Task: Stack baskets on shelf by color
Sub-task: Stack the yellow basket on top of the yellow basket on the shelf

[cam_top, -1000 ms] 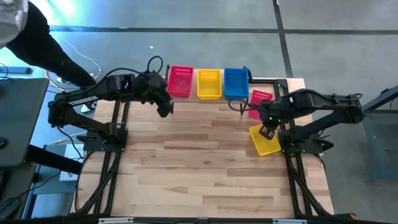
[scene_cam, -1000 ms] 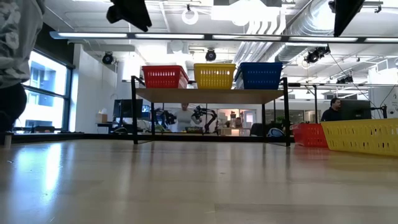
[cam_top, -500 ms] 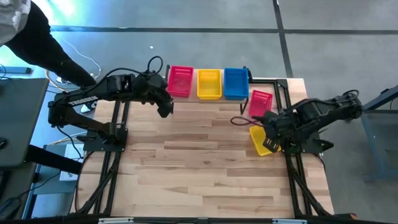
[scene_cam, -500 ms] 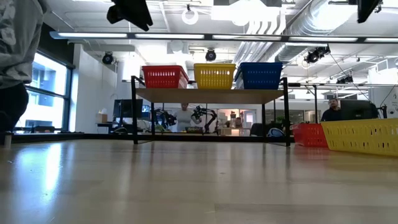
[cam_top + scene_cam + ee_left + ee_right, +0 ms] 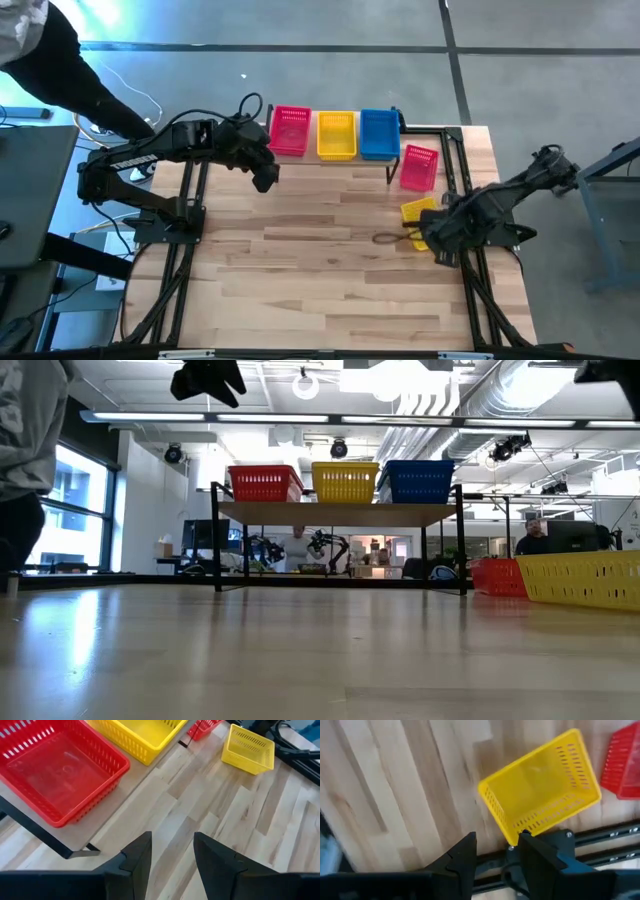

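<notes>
Your right gripper (image 5: 495, 852) hangs with jaws apart and empty over the loose yellow basket (image 5: 421, 219) near the table's right edge, a red basket (image 5: 419, 167) just behind it. Judge it light, stiff mesh that slides easily: pinch one rim wall. The left gripper (image 5: 172, 851), jaws parted, waits by the shelf (image 5: 340, 513)

We count five baskets: two red, one on the shelf (image 5: 395, 160) at (image 5: 290, 130) and one on the desk (image 5: 300, 250) at (image 5: 419, 167); two yellow, at (image 5: 336, 135) and (image 5: 420, 214) (partly covered); one blue (image 5: 379, 134). One shelf, two arms.
</notes>
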You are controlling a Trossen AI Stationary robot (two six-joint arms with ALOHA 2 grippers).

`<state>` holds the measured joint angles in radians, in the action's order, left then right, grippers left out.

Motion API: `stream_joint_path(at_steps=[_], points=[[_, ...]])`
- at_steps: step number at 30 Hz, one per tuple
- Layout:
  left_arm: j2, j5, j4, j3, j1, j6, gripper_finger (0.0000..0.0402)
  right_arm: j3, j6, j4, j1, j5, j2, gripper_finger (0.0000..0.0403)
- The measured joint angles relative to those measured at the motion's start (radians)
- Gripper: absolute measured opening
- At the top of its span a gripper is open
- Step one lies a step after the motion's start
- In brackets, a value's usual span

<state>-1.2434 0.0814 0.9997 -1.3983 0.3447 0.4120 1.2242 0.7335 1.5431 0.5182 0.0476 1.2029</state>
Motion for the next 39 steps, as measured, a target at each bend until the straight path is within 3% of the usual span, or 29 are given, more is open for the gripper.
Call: stream_joint_path(at_steps=[13, 19, 31, 35, 39], points=[[0.0, 0.0, 0.0, 0.0, 0.0, 0.004, 0.0137, -0.272, -0.196, -0.23, 0.101, 0.0, -0.001, 0.013], [0.0, 0.0, -0.009, 0.023, 0.0, 0.006, 0.0136, -0.425, -0.153, -0.371, 0.1, -0.026, -0.001, 0.013], [-0.01, 0.0, -0.01, 0.047, -0.007, 0.031, 0.0136, -0.628, -0.061, -0.487, 0.098, 0.004, -0.001, 0.0129], [-0.01, 0.0, -0.01, 0.047, -0.012, 0.041, 0.0136, -0.657, -0.021, -0.52, 0.098, 0.003, -0.001, 0.0099], [-0.01, 0.0, -0.01, 0.047, -0.013, 0.054, 0.0136, -0.65, 0.013, -0.526, 0.098, 0.003, -0.001, 0.0024]])
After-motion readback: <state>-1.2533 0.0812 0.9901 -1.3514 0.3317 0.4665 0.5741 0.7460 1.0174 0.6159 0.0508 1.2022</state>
